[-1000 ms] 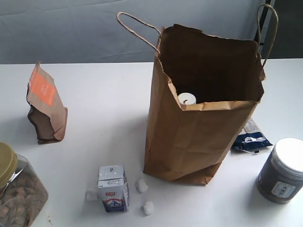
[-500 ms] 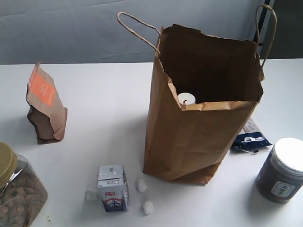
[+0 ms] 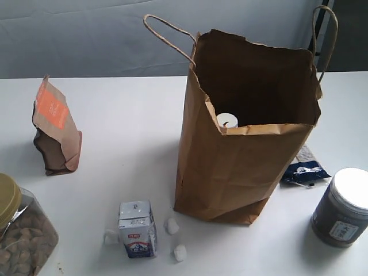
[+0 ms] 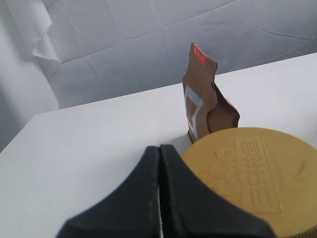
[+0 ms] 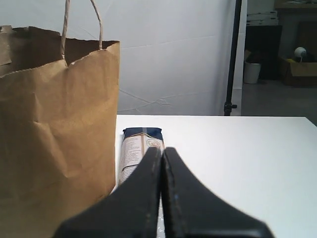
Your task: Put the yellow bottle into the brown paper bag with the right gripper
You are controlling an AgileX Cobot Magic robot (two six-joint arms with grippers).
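The brown paper bag (image 3: 230, 172) stands upright and open on the white counter (image 3: 126, 115), its two loop handles sticking up. The yellow bottle (image 3: 227, 121) is inside it, upright against the near wall; only its round white cap shows above the paper edge. The right tool (image 5: 162, 148) is held well above the counter beside the bag with its two black fingers pressed together on nothing, and a dark blue packet (image 5: 138, 153) lies on the counter just beyond its tip, next to the bag's side. The left tool (image 4: 159, 148) is likewise pinched together and empty, right beside the olive lid of a big jar (image 4: 252, 173). Past that jar stands a small brown pouch (image 3: 54, 129) with an orange label. A little milk carton (image 3: 137, 229) stands in front of the bag, with two white lumps (image 3: 172, 225) beside it. A grey canister (image 3: 342, 207) with a white lid stands off to the right.
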